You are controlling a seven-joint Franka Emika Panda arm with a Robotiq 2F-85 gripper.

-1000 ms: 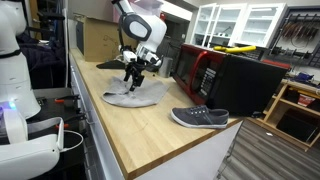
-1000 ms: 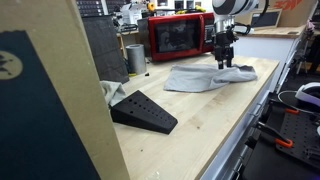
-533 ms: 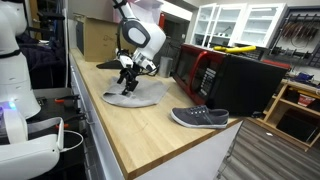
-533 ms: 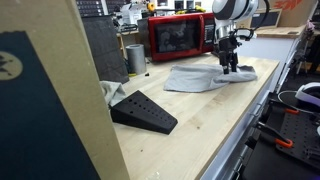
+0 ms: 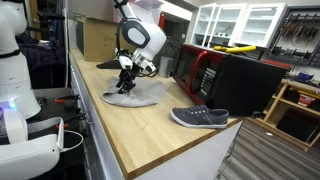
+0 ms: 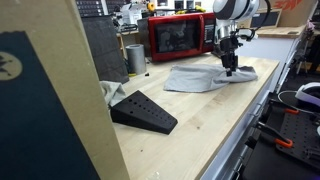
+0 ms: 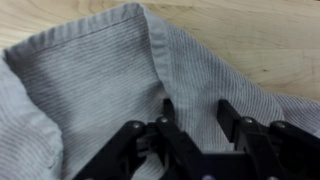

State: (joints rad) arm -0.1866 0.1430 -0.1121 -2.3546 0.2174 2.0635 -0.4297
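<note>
A grey ribbed cloth [image 5: 140, 96] [image 6: 198, 78] lies crumpled on the wooden table [image 5: 150, 130]. My gripper [image 5: 126, 86] [image 6: 229, 69] points down onto the cloth near one edge. In the wrist view the cloth [image 7: 90, 80] fills most of the picture, and my gripper [image 7: 198, 112] presses into it. Its two black fingers [image 7: 168, 110] stand partly drawn in, with a strip of fabric between them. A gap still shows between the pads, and the cloth is not lifted.
A grey shoe [image 5: 200, 118] lies near the table's end. A red microwave [image 6: 178, 37] and a black box [image 5: 245, 82] stand behind the cloth. A black wedge [image 6: 145, 110] and a metal cup [image 6: 135, 58] sit further along, and a cardboard box [image 5: 98, 38] stands at the far end.
A second ago the gripper stood further in over the cloth; it has shifted toward the cloth's edge and lowered onto it. In the last half second it has hardly moved.
</note>
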